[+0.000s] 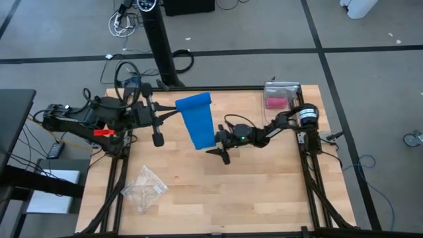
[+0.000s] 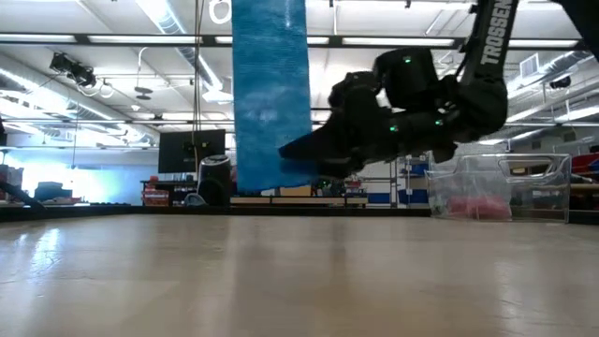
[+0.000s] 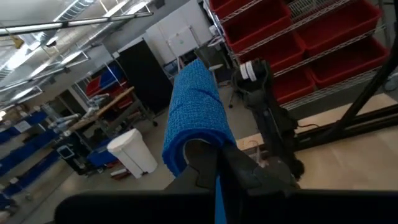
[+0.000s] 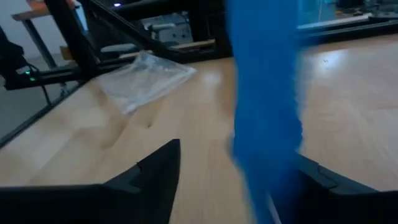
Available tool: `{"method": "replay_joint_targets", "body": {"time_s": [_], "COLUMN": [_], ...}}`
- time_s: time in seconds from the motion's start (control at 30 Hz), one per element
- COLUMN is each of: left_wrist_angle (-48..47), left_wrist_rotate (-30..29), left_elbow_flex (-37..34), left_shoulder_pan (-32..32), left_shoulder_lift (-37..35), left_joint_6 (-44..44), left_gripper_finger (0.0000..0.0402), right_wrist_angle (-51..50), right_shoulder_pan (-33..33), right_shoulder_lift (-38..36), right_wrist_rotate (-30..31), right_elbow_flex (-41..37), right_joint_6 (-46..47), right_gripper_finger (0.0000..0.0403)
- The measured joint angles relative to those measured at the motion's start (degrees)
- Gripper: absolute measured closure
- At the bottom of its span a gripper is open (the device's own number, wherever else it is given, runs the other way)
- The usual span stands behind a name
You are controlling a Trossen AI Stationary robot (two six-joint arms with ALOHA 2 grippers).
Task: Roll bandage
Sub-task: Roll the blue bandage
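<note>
Dark fingers of the right hand (image 4: pixel 236 180) stand spread wide at the front of its wrist view, one on each side of the bandage (image 4: pixel 264 93), which hangs down between them. From the frames I cannot tell whether either finger touches the cloth. In the high view this right hand (image 1: pixel 221 147) sits at the strip's lower end, over the middle of the counter (image 1: pixel 218 198).

Across from it, the left hand (image 1: pixel 165 114) is closed tight on the strip's upper end, and in its own wrist view the pinched fingertips (image 3: pixel 205 155) hold the end of a blue roll with a hollow centre. So the bandage (image 1: pixel 197 119) is held up off the wood, only part of its length hanging flat; the low view shows it as a long blue band (image 2: pixel 271 94) ending above the surface.

As for progress, I judge the rolling is partly done: a thick coil shows at the left fingertips, the rest of the strip is still open and flat, and that part remains to be wound.

A clear box (image 1: pixel 282 94) stands at the far right corner of the counter with a pink roll (image 1: pixel 274 101) inside it. A clear plastic bag (image 1: pixel 144 188) lies crumpled near the front left; nothing can be made out inside it.
</note>
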Motion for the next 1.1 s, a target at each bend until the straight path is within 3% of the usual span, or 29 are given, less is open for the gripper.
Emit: {"method": "replay_joint_targets", "body": {"time_s": [0.13,0.33,0.8,1.1], "left_wrist_angle": [-0.46,-0.8,-4.86,-7.2], "left_wrist_rotate": [-2.12,-3.44,-9.81,-9.99], "left_elbow_flex": [0.0,-0.02,-3.94,-12.97], "left_shoulder_pan": [0.0,0.0,3.12,8.37], "left_shoulder_lift": [-0.11,-1.37,-5.58,-10.56], "left_joint_6": [0.39,0.68,2.74,-0.93], "left_gripper_finger": [0.0394,0.0394,0.0394,0.0394], "right_wrist_angle": [-0.06,1.18,1.64,-7.15], "right_shoulder_pan": [0.47,3.07,17.42,27.44], "right_shoulder_lift": [1.4,1.51,-2.45,-13.11], "right_wrist_rotate": [0.29,6.51,5.89,17.42], "right_elbow_flex": [0.78,-0.55,-0.46,-0.46], "right_joint_6": [1.6,1.94,3.85,2.21], "right_gripper_finger": [0.0242,0.0387,0.0401,0.0402]}}
